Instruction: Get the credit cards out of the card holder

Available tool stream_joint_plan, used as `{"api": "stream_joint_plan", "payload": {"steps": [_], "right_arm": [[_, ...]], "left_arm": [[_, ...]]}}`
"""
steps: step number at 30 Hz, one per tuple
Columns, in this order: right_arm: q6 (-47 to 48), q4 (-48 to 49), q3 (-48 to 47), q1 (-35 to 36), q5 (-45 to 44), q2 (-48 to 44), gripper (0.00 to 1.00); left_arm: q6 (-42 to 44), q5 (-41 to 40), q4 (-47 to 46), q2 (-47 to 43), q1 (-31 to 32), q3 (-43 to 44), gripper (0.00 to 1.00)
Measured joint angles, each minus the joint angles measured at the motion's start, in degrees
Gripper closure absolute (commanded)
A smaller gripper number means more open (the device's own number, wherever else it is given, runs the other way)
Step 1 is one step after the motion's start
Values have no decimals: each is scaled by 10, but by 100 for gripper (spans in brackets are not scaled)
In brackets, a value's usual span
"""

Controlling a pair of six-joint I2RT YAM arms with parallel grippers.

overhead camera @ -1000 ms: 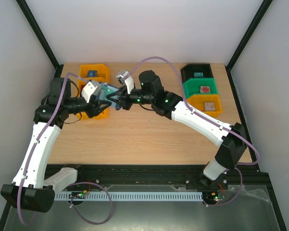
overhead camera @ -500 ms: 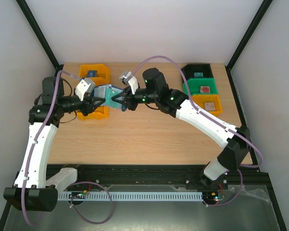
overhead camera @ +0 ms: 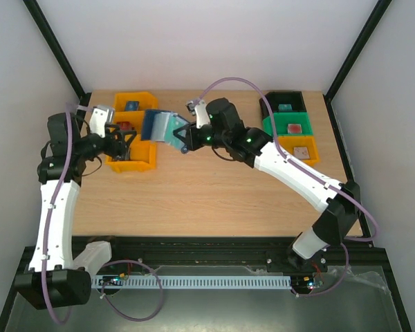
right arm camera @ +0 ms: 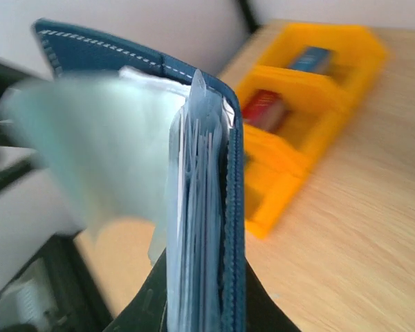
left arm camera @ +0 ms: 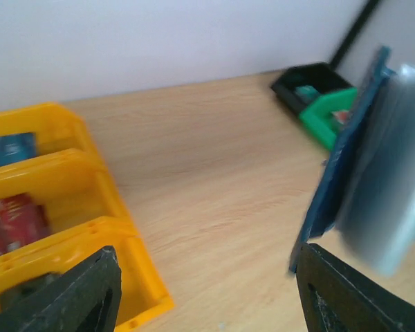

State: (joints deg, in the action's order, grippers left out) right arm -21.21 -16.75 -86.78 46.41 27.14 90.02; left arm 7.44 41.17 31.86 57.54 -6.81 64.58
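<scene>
My right gripper [overhead camera: 185, 140] is shut on the card holder [overhead camera: 160, 127], a dark navy wallet held up in the air, open, with its pale inner panel facing left. In the right wrist view the card holder [right arm camera: 236, 207] stands edge-on between my fingers [right arm camera: 144, 297]. Pale blue-grey sheets [right arm camera: 197, 228] are stacked inside it; I cannot tell credit cards from sleeves. My left gripper [overhead camera: 126, 140] is open and empty, over the orange bin, a short way left of the holder. In the left wrist view the card holder [left arm camera: 346, 166] hangs blurred beside the right finger [left arm camera: 353, 294].
An orange three-part bin [overhead camera: 133, 163] under the left gripper holds a red item [overhead camera: 124, 126] and a blue item [overhead camera: 131, 106]. At the back right stand a black bin [overhead camera: 283, 101], a green bin [overhead camera: 290, 128] and an orange bin [overhead camera: 301, 149].
The left gripper let go of the holder's flap, opened and drew back to the left over the orange bin. The right gripper carried the holder a little right.
</scene>
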Motion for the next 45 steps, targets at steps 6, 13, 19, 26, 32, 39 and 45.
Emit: {"api": "stream_joint_plan", "payload": {"steps": [6,13,19,26,32,39,45], "right_arm": [[-37,-56,17,19,-226,5,98],[-35,-86,-15,57,-296,63,98],[-33,-100,-45,66,-283,102,98],[-3,-87,-65,65,-170,104,98],[28,-55,-47,59,-65,95,98],[58,-47,-37,44,-3,70,98],[81,-33,-14,41,29,45,98]], "left_arm": [[-30,9,-28,0,-22,-7,52],[-44,170,-54,-13,66,-54,71],[-89,186,-94,7,134,-132,81],[-135,114,-148,33,136,-150,86],[-148,104,-163,30,114,-152,84],[-156,131,-177,10,96,-159,82],[-163,145,-180,4,77,-159,75]]}}
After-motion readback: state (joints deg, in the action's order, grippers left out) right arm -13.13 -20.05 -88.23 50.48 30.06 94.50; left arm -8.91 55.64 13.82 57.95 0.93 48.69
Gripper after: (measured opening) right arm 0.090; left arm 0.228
